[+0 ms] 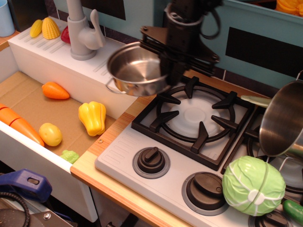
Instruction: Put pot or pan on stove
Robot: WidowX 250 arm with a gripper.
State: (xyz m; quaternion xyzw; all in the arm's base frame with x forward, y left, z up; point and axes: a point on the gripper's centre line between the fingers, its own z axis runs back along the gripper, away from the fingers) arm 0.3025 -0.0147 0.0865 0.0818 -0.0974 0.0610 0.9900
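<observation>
the stove (142,156) fills the right half of the counter, its left burner grate (194,116) bare. the large metal pot (283,124) leans at the right edge, above the green cabbage (253,185). the black gripper (171,78) has its fingers closed on the right rim of the small shiny pot (135,71), which hangs in the air, blurred, over the counter edge just left of the grate. in the sink lies a yellow pepper (93,117).

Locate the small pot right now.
Small pot is upper centre, held in the hand, between the faucet and the left burner.
</observation>
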